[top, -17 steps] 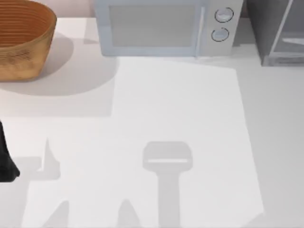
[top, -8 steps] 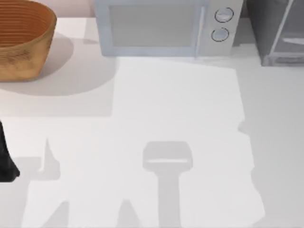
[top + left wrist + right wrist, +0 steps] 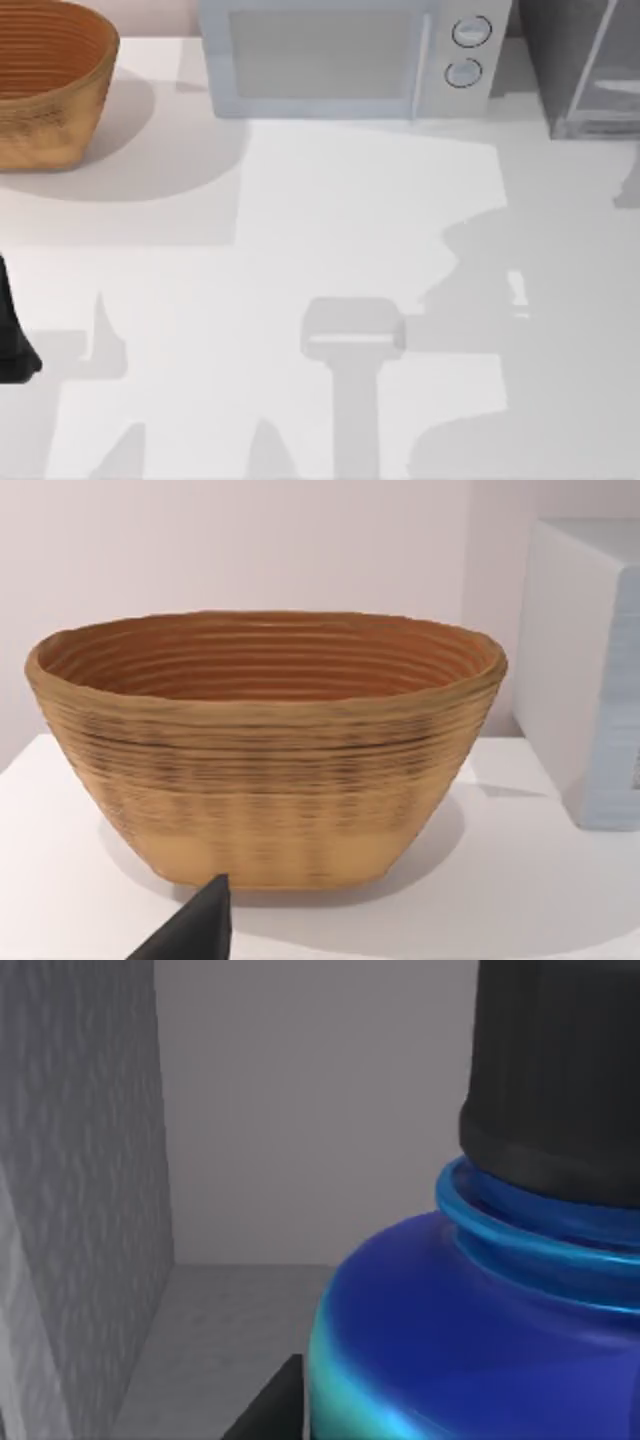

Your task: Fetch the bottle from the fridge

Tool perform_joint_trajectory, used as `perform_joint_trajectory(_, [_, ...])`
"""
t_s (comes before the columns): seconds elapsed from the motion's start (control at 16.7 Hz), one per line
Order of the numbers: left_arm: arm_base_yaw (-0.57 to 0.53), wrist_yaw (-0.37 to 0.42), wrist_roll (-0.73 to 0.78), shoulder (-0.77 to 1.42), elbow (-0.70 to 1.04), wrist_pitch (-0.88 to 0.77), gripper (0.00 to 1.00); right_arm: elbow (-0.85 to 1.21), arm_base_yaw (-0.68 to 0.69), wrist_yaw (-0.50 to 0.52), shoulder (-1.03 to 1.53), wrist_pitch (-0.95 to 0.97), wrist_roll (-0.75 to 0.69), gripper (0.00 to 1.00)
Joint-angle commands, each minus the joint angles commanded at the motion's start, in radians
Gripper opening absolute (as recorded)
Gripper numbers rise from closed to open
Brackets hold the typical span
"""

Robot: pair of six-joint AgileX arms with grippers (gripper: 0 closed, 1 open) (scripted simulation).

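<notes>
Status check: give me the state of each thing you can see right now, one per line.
bottle: upright, black cap on, inside the grey compartment.
fridge: door open, at the table's back right.
microwave: door shut.
basket: upright, nothing seen inside.
left gripper: parked at the left edge, facing the basket.

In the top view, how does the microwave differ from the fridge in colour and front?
The microwave is pale blue-white; the fridge is dark grey. The microwave has two round knobs beside its window; the fridge has a lighter grey door frame and no knobs. Both are boxy and stand along the table's far edge.
</notes>
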Motion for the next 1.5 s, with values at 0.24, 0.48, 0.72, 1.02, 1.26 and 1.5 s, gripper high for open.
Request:
perform_joint_trajectory(0.24, [0.0,0.0,0.0,0.0,0.0,0.0,1.0,-0.123,0.061,0.056,-0.315,-0.192,-0.001,0.0])
perform_joint_trajectory(0.48, [0.0,0.0,0.0,0.0,0.0,0.0,1.0,-0.262,0.13,0.119,-0.666,-0.406,-0.001,0.0])
perform_joint_trajectory(0.72, [0.0,0.0,0.0,0.0,0.0,0.0,1.0,-0.394,0.196,0.179,-1.005,-0.611,0.0,0.0])
perform_joint_trajectory(1.02, [0.0,0.0,0.0,0.0,0.0,0.0,1.0,-0.522,0.26,0.236,-1.338,-0.812,0.001,0.0])
perform_joint_trajectory(1.26, [0.0,0.0,0.0,0.0,0.0,0.0,1.0,-0.568,0.284,0.257,-1.45,-0.883,0.001,0.0])
perform_joint_trajectory(1.5, [0.0,0.0,0.0,0.0,0.0,0.0,1.0,-0.569,0.284,0.258,-1.453,-0.885,0.001,0.0])
